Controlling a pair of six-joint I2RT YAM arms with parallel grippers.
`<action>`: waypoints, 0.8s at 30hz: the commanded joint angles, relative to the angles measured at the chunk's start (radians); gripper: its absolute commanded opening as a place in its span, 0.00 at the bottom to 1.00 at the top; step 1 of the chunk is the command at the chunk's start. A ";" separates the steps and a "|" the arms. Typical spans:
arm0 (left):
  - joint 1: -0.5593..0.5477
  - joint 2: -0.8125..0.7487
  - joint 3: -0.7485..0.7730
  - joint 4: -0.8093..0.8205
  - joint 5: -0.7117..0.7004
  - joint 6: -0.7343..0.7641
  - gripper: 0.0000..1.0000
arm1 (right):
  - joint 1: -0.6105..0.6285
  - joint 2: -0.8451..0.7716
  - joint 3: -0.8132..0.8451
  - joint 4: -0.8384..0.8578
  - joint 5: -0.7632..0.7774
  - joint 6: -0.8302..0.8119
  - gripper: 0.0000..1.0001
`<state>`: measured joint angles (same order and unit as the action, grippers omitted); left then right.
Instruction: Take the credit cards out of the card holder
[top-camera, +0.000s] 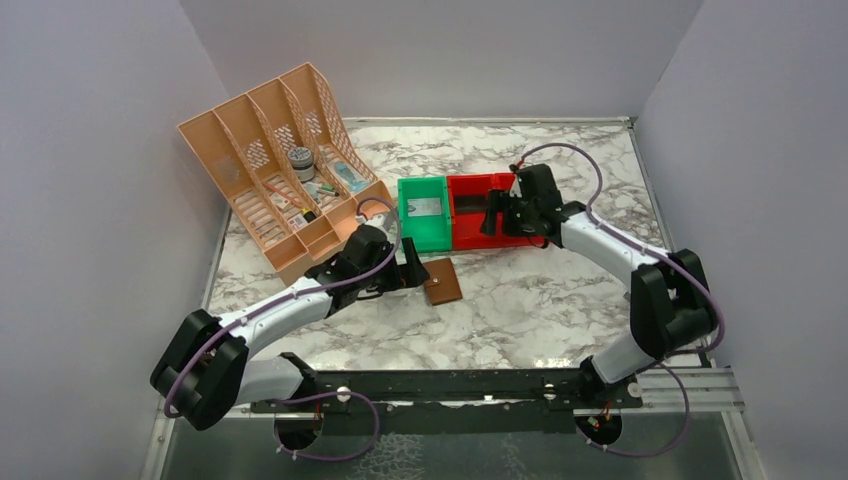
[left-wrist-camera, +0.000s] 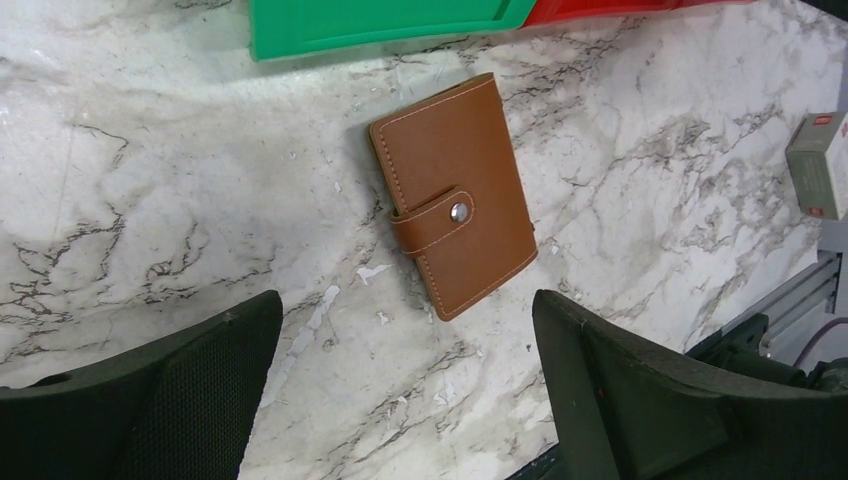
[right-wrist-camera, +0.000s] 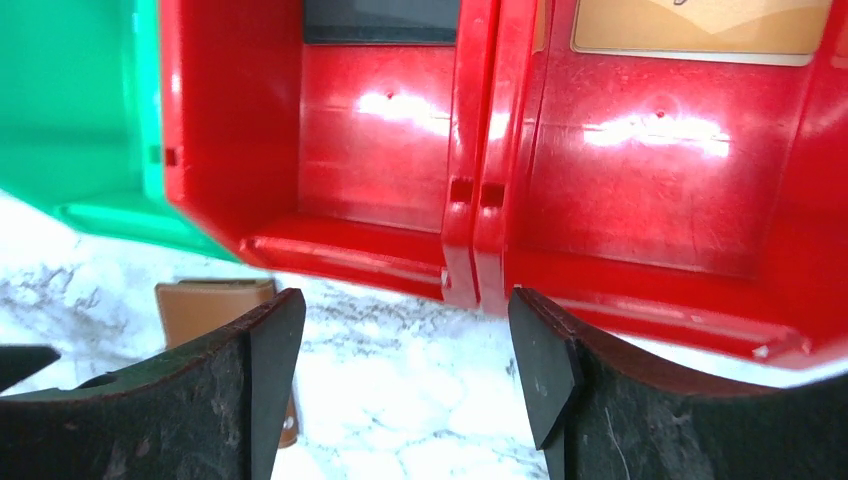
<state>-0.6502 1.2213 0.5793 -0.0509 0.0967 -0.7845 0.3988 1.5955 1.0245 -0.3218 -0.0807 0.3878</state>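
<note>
Far left, at about 10 o'clock on the white marble-pattern worktop (top-camera: 540, 300), a peach plastic slotted file rack (top-camera: 280, 160) holds odd bits. The left pincer (top-camera: 412, 270) is spread wide and empty, low over the worktop. In its wrist view the small brown leather card holder (left-wrist-camera: 455, 195) lies flat just ahead of the left pincer's tips, not touched. The holder is shut: the stitched snap tab (left-wrist-camera: 437, 215) wraps over from its 9 o'clock edge and is fastened. Cards show in the green and red bins; whether any are inside the holder can't be seen. In the top view the holder (top-camera: 442, 282) sits at 5 o'clock of the green plastic bin (top-camera: 405, 215), clear of its front wall. A small white-and-red box (left-wrist-camera: 818, 165) is at the holder's 3 o'clock, well apart. Joined red plastic bins (top-camera: 470, 240) lie right of the green one. The right pincer (top-camera: 495, 220) hovers at their front, also spread and empty, with the holder's corner (right-wrist-camera: 210, 298) peeking in at 8 o'clock. Handling guess: the holder is light with soft, bendy leather, and likely to skate on the slick worktop. Pin it across the long edges with one pincer and peel the tab's free end with the other. The cards are probably thin, stiff and slippery, so nip an exposed edge.
</note>
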 joint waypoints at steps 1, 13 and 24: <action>-0.004 -0.069 -0.005 0.050 -0.041 0.021 0.99 | 0.001 -0.149 -0.050 -0.003 0.022 0.004 0.75; -0.002 -0.229 -0.088 0.089 -0.122 -0.013 0.99 | 0.001 -0.082 -0.008 -0.010 0.128 -0.029 0.79; -0.002 -0.343 -0.187 0.151 -0.163 -0.037 0.98 | 0.001 0.050 0.050 0.043 -0.031 -0.056 0.76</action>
<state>-0.6502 0.9047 0.3969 0.0666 -0.0273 -0.8177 0.3992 1.6371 1.0538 -0.3183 -0.0246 0.3462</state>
